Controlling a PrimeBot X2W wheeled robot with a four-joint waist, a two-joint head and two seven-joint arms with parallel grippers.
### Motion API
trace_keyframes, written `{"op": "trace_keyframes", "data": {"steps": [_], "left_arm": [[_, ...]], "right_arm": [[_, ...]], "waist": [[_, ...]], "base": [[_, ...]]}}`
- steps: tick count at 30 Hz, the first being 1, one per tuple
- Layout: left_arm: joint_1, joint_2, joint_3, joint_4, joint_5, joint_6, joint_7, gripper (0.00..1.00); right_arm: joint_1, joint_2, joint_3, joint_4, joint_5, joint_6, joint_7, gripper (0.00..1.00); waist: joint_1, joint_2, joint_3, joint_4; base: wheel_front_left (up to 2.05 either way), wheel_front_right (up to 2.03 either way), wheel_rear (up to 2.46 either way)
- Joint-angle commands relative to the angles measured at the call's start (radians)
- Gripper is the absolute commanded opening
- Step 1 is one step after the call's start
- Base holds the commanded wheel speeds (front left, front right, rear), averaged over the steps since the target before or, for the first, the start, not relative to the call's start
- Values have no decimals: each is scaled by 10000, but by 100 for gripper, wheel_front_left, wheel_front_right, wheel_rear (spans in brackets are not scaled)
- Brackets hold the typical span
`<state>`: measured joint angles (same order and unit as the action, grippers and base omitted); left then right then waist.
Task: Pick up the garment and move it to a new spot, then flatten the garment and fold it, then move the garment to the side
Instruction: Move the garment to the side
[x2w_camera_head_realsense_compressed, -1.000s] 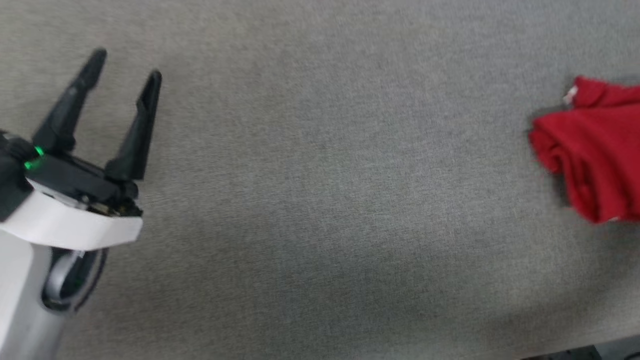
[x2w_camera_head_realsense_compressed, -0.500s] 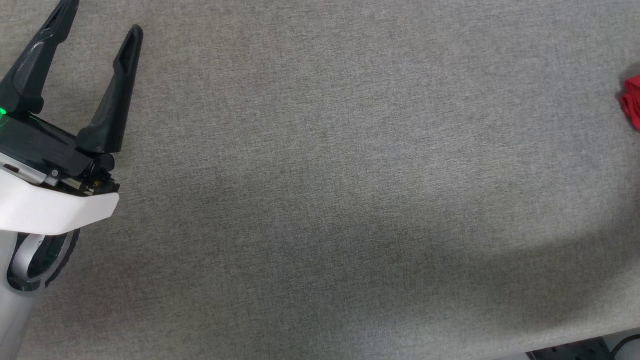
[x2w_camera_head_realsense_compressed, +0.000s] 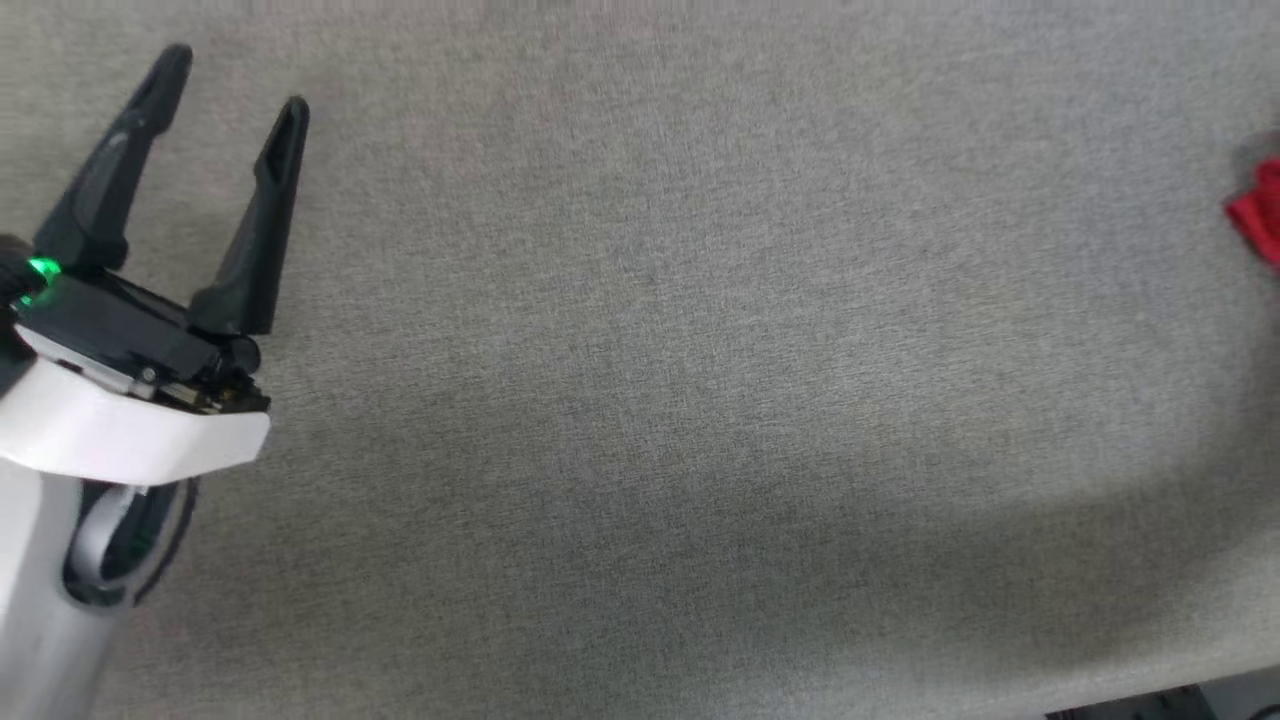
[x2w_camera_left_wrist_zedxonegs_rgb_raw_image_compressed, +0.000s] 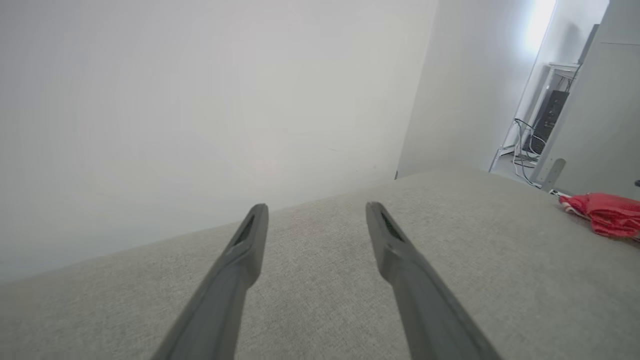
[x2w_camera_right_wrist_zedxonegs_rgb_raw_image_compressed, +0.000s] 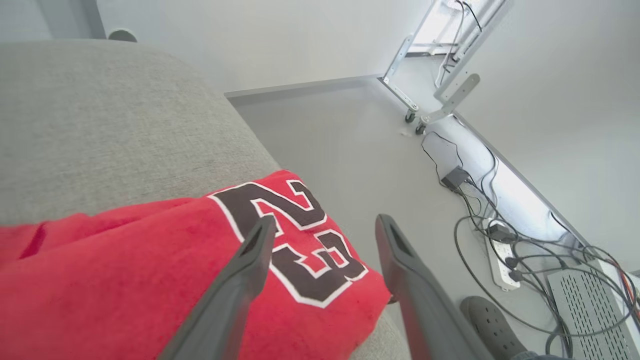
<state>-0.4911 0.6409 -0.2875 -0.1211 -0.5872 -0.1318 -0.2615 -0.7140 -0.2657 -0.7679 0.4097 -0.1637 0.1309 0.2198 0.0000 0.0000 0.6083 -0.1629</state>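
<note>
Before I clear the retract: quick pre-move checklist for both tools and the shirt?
1. Right tool open, nothing pinched: ok.
2. Left tool open, empty: ok.
3. Garment resting on the grey surface: ok.
4. Garment away from the surface's edge: not ok, it sits at the corner.
5. Fold neat: cannot tell.
6. Floor beside right tool free: not ok, a shoe is there.

Red garment (x2w_camera_right_wrist_zedxonegs_rgb_raw_image_compressed: 100, 280), dark 23 up, bunched at grey surface (x2w_camera_right_wrist_zedxonegs_rgb_raw_image_compressed: 100, 125) edge.
</note>
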Motion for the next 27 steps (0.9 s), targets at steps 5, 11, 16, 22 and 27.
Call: {"op": "trace_keyframes", "data": {"steps": [5,11,16,22,27], "left_arm": [[859,-720,162,509,157,25,-49,100],[1805,-1425,330,1106,389,25,-49,100],[2784,-2101,676,1818,531,25,-49,100],[3794,-2643,1063,2391,781,25,-49,100],[4547,-2942,1412,2627,814,25,-49,100]], "right_arm": [[869,-259,1524,325,701,-3,-492,100],[1838,-280,3015,310,1419,-3,-1153,100],[2797,-52,4211,267,2107,-3,-1915,100],[3814,347,5369,240,2856,-4,-2932,100],[4560,453,6694,190,3633,-5,-3602,100]], "waist": [[0,0,-1288,264],[0,0,-2376,648],[0,0,-3367,1160],[0,0,-4314,1758],[0,0,-4965,2073]], "base": [[0,0,0],[0,0,0],[0,0,0],[0,0,0],[0,0,0]]}}
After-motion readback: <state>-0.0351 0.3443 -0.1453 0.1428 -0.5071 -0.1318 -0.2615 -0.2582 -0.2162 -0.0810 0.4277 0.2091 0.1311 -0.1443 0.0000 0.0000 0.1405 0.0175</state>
